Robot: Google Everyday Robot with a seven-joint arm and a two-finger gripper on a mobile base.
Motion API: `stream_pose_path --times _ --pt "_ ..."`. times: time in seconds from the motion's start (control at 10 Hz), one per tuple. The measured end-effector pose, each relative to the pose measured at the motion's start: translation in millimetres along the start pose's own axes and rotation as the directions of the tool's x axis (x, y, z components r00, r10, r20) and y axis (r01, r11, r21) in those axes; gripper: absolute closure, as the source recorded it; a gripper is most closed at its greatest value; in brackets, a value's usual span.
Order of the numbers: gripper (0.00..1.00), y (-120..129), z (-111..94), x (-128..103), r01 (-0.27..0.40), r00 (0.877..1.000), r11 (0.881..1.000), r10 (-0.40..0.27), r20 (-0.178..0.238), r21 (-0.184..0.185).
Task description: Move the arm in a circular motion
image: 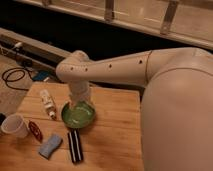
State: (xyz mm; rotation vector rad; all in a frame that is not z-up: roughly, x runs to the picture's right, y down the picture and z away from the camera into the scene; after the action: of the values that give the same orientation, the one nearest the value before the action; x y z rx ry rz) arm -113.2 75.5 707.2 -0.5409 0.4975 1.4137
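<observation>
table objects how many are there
6: white cup at left, red object beside it, blue sponge and black bar in front, white bottle behind, green bowl central, under the gripper; the arm may hide others.

Green bowl beneath the hand; cup, sponge, bottle.

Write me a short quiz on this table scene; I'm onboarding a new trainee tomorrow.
1. True or false: the gripper of the arm hangs over the bowl.
2. What lies directly below the bowl in the picture? A the cup, B the black bar, C the bottle.
3. What colour is the sponge?
Key: 1 true; 2 B; 3 blue.
</observation>
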Motion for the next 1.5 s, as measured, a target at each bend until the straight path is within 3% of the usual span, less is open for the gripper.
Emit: stream_pose_path --times 0.7,1.0,1.2,1.5 --pt "0.35 -64 -25 -138 -0.026 0.997 0.992 0.017 0.069 0.125" --pt "0.35 -42 -29 -176 0.054 0.996 0.989 -0.063 0.066 0.135" --pt "0.35 -22 -30 -180 0.113 0.991 0.985 -0.121 0.059 0.130" --pt "0.35 26 -32 -146 0.212 0.975 0.971 -0.217 0.042 0.107"
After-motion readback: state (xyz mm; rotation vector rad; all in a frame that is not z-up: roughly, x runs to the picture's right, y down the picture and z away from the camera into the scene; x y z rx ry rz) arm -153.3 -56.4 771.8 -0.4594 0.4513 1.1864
